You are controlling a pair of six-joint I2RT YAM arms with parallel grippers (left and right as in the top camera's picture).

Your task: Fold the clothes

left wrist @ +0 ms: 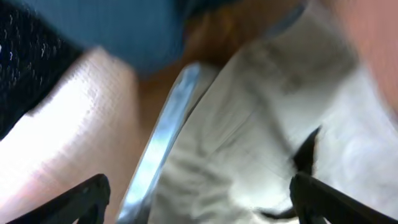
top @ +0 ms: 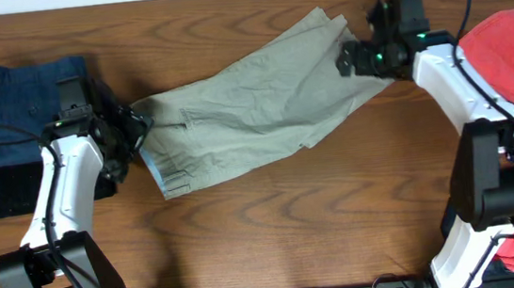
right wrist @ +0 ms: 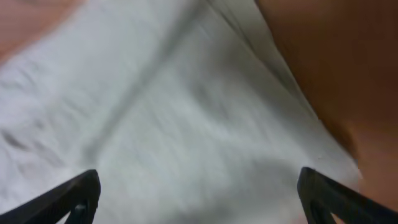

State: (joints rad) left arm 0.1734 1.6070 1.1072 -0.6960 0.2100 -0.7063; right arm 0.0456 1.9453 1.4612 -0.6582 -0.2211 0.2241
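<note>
wooden counter (top: pixel 273 209): pale khaki shorts (top: pixel 253 102) lie spread diagonally across its middle, not yet folded. left gripper (top: pixel 135 129) sits at their left end, right gripper (top: pixel 351 57) at the upper right end. both are released, jaws wide, holding nothing. step in hand: laying flat, judged complete. next move: grasp one edge and carry it over for the first fold.

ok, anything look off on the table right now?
The khaki shorts lie askew, diagonal across the table and rumpled, not folded. The left claw and right claw sit open at opposite ends of them. The red garment sprawls unfolded at the right edge.
</note>
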